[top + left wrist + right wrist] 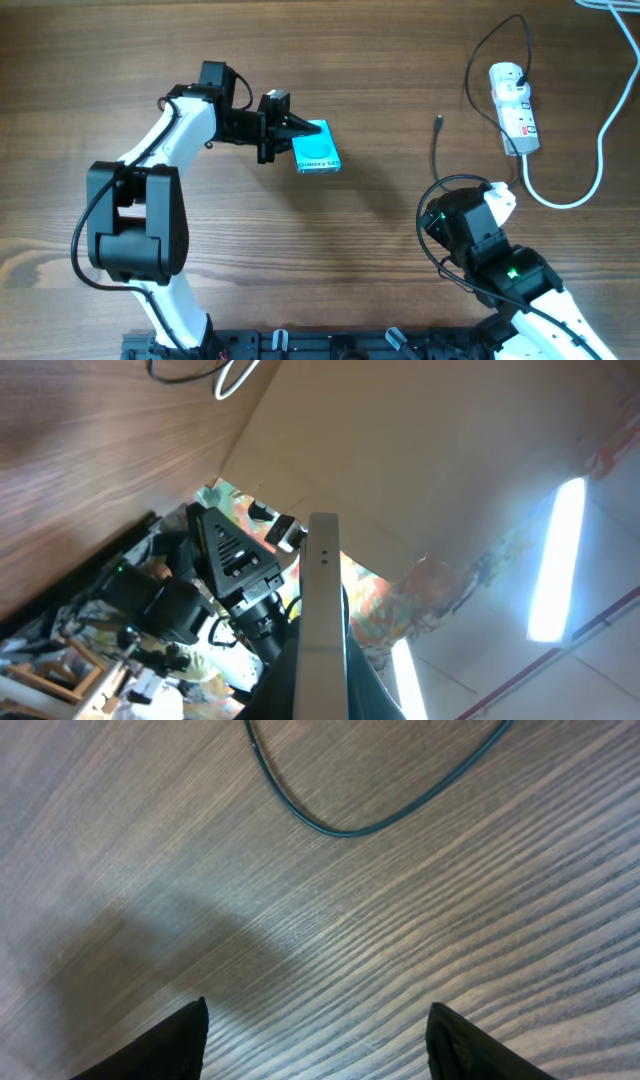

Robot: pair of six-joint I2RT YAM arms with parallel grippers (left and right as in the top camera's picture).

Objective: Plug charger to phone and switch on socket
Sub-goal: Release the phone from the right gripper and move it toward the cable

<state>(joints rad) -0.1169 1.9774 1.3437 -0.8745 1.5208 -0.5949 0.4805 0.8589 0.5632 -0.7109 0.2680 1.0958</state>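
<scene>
Wood-grain surface [330,260]: brown and bare in the middle, it carried the socket and charger, and both arms reached over it
Phone [317,148]: bright cyan screen facing up, left of centre towards the far side, with its far end caught in the left gripper
Writing on phone: "Galaxy S25" in small dark letters across the end of the screen farthest from the gripper
Phone, left wrist view [323,610]: seen edge-on as a pale narrow strip with two small dark dots near its top; dark fingers hugged it on both sides low in the view
Left gripper [300,130]: black, pointing right, and clamped narrow on the phone's end; the phone was clear of the surface
Socket [514,108]: white oblong strip at the far right with red markings too small to read; its thick white cord [600,140] looped away to the right
Charger [438,123]: thin black cable running up from the socket, curving round to the left and ending in a small black plug that lay loose on the wood between phone and socket, well apart from the phone
Right gripper [318,1045]: two dark fingertips spread wide with only bare wood between them, holding nothing, at the near right of the surface
Thin dark cable [330,828]: curved across the wood ahead of the right gripper; which cable it was could not be told
</scene>
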